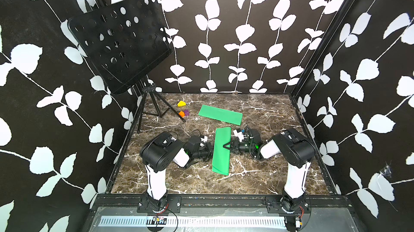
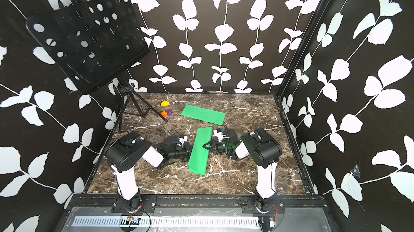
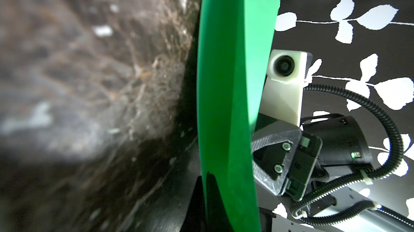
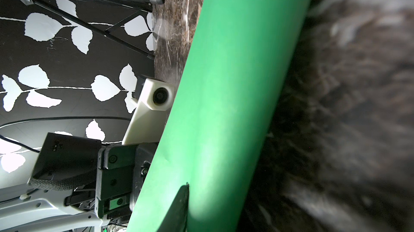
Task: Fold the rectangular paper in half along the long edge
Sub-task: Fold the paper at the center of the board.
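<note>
Green paper (image 1: pixel 221 152), loosely doubled over, lies mid-table (image 1: pixel 268 175) between my grippers. My left gripper (image 1: pixel 209 151) is clamped on its left edge. My right gripper (image 1: pixel 226 146) overlaps its top; aperture indeterminate. Beyond: second green sheet (image 1: pixel 220 114), coloured blocks (image 1: pixel 183 113), music stand (image 1: pixel 121 40).

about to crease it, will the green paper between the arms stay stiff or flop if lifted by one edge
Likely floppy: the green paper bows in a soft curve, not flat. Probably light and springy: its far end curls over uncreased.
</note>
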Available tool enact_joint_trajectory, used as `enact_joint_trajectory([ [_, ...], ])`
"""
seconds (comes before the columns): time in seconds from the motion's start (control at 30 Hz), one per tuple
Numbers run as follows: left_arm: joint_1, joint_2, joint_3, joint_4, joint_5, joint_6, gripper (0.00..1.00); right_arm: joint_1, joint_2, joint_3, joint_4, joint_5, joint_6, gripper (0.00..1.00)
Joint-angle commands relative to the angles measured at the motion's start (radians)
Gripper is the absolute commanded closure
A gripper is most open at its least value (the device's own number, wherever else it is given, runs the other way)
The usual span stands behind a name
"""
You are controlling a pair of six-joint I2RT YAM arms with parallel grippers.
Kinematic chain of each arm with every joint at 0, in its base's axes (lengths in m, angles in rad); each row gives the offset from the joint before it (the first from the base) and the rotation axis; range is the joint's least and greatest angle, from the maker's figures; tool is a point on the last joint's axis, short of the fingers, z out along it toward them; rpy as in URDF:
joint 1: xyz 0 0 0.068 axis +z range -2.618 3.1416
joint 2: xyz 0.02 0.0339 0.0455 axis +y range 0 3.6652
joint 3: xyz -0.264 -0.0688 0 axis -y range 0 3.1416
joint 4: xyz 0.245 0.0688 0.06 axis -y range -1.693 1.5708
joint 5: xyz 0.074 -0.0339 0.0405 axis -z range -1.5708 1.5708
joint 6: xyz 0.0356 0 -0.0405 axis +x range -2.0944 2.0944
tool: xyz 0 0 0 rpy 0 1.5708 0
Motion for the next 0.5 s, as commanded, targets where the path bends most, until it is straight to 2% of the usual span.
enact_joint_trajectory([
  [0.0,-0.006,0.063,-0.041,-0.165,-0.022,-0.006,1.0,-0.004,0.043,-0.016,-0.042,-0.01,0.001,0.73],
  [0.33,-0.004,0.057,-0.049,-0.166,-0.028,-0.01,1.0,-0.021,0.032,-0.025,-0.044,-0.022,-0.007,0.79],
  [0.47,-0.004,0.049,-0.058,-0.166,-0.036,-0.018,0.9,-0.024,0.034,-0.022,-0.044,-0.02,-0.008,0.8],
])
